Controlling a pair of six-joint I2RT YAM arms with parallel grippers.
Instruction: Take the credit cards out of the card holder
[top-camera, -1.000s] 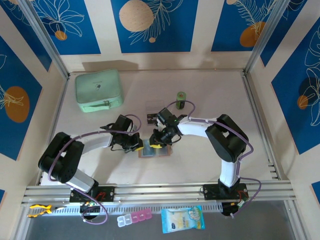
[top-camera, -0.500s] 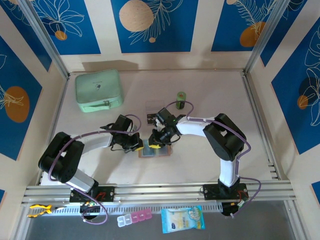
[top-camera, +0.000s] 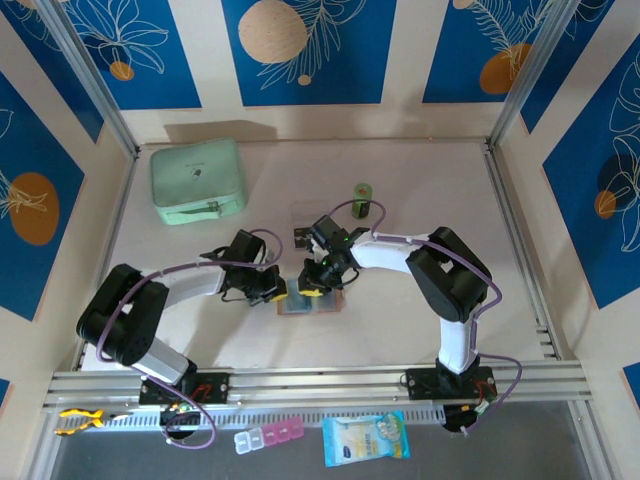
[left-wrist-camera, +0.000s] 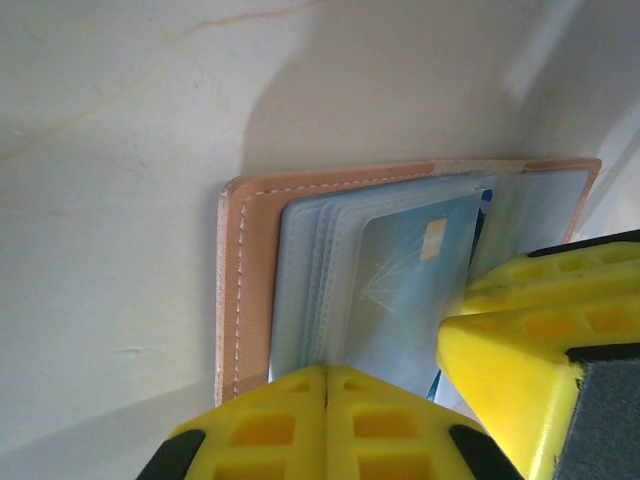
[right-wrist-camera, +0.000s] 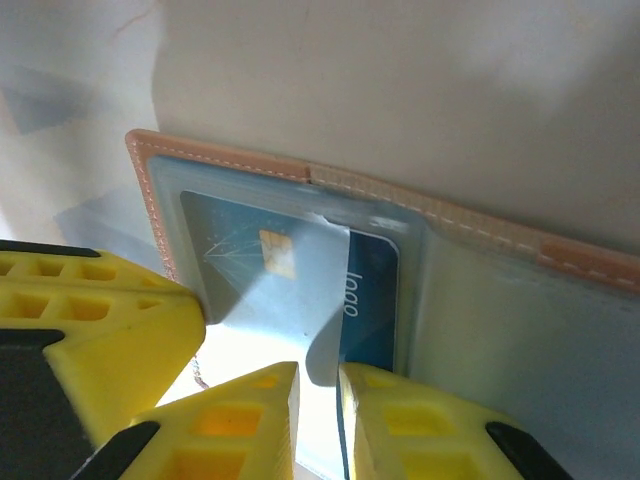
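Observation:
The tan card holder (top-camera: 310, 304) lies open on the table between both grippers. Its leather edge (left-wrist-camera: 245, 290) frames a stack of grey clear pockets. A blue credit card (right-wrist-camera: 365, 300) with a chip sits in a pocket, its right part with pale lettering uncovered; in the left wrist view the card (left-wrist-camera: 410, 270) shows through the plastic. My left gripper (top-camera: 277, 292) (left-wrist-camera: 325, 375) is shut, tips pressed on the pocket stack. My right gripper (top-camera: 313, 285) (right-wrist-camera: 318, 385) stands a narrow gap apart over the card's near edge, the pocket's plastic edge in the gap.
A mint-green zip case (top-camera: 197, 180) lies at the back left. A green cylinder (top-camera: 362, 200) stands behind the right arm. A pale flat rectangle (top-camera: 306, 213) and a small dark piece (top-camera: 300, 237) lie just behind the holder. A pill box (top-camera: 268, 436) and packet (top-camera: 365, 438) lie beyond the front rail.
My right gripper has barely moved over the holder. The left gripper and the holder have stayed put.

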